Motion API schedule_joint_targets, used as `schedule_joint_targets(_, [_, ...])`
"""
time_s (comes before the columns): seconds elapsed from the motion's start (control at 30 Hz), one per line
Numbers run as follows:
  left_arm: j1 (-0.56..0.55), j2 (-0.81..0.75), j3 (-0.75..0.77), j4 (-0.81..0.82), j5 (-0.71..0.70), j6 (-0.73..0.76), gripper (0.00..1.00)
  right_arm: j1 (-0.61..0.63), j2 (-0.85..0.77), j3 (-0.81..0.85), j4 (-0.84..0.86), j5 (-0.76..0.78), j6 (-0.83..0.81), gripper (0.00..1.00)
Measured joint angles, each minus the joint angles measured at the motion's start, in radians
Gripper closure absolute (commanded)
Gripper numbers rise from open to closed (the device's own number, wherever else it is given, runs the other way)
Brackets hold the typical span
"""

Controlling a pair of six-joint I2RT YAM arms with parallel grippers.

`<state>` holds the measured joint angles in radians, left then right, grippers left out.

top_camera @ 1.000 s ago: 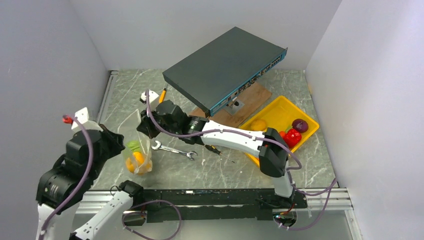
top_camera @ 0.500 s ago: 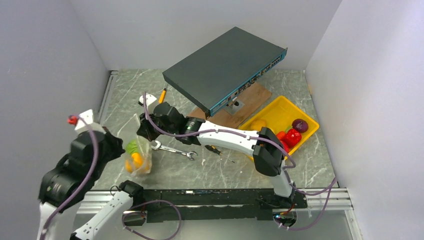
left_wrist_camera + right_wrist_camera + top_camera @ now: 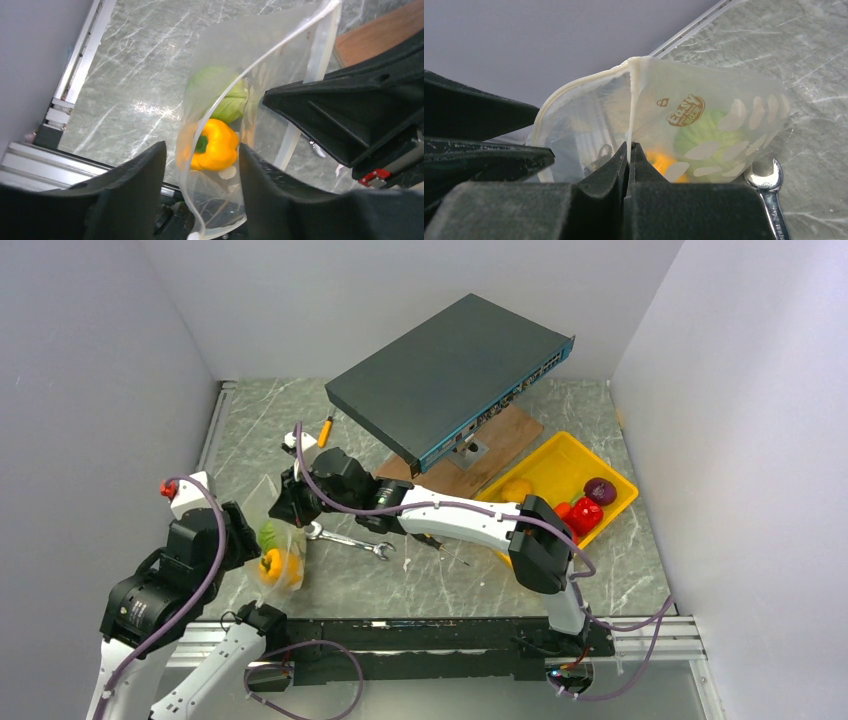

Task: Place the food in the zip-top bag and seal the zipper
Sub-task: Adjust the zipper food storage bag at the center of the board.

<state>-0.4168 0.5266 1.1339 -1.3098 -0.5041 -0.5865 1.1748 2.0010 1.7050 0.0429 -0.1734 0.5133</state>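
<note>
Zip-top bag point(image 3: 281, 543), near-left on the table point(image 3: 450, 575) beside a wrench point(image 3: 349, 539), holding green cabbage point(image 3: 220, 95) and yellow pepper point(image 3: 214, 146); zipper point(image 3: 630, 100) pinched tight by right gripper point(image 3: 629, 150); left gripper point(image 3: 201, 150) spread wide around the bag, unclamped.

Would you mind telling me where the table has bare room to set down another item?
The table is bare along the front, between the wrench and the yellow tray, and at the far left, between the screwdriver and the left wall. It is crowded around the zip-top bag, with the wrench right beside it.
</note>
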Motion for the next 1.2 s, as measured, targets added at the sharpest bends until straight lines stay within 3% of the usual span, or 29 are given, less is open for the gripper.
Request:
schedule_joint_targets(0.1, [0.0,0.0,0.0,-0.003,-0.015,0.004,0.25,0.0,0.0,0.0,0.012,-0.005,0.008,1.0])
schedule_joint_targets(0.23, [0.0,0.002,0.0,-0.004,-0.017,0.019,0.26,-0.001,0.0,0.0,0.018,-0.013,0.019,1.0])
schedule_joint_targets(0.37, [0.0,0.017,-0.002,-0.003,-0.017,0.035,0.34,-0.001,0.0,0.0,0.022,-0.018,0.03,1.0])
schedule_joint_targets(0.43, [0.0,0.026,-0.013,0.003,-0.018,0.045,0.44,-0.001,0.0,0.0,0.021,-0.019,0.031,1.0])
schedule_joint_targets(0.47, [0.0,0.029,-0.027,0.009,-0.018,0.052,0.53,-0.001,0.0,0.0,0.021,-0.019,0.031,1.0])
schedule_joint_targets(0.57, [0.0,0.048,-0.059,0.011,-0.017,0.062,0.95,-0.001,0.0,0.0,0.018,-0.019,0.03,1.0])
schedule_joint_targets(0.6, [0.0,0.056,-0.063,0.011,-0.016,0.063,1.0,-0.001,0.0,0.0,0.017,-0.019,0.029,1.0])
schedule_joint_targets(0.67, [0.0,0.076,-0.063,0.017,-0.013,0.077,1.0,-0.001,0.0,0.0,0.009,-0.015,0.018,0.98])
schedule_joint_targets(0.8, [0.0,0.086,-0.063,0.065,0.032,0.105,1.0,-0.002,0.0,0.006,-0.033,0.016,-0.031,0.73])
schedule_joint_targets(0.93, [0.0,0.089,-0.052,0.115,0.071,0.103,1.0,-0.002,0.006,0.107,-0.229,0.077,-0.118,0.34])
schedule_joint_targets(1.0, [0.0,0.089,-0.052,0.142,0.092,0.099,1.0,-0.002,0.003,0.154,-0.295,0.108,-0.158,0.22])
schedule_joint_targets(1.2, [0.0,0.088,-0.09,0.24,0.13,0.098,1.0,-0.002,-0.157,0.061,-0.402,0.183,-0.266,0.14])
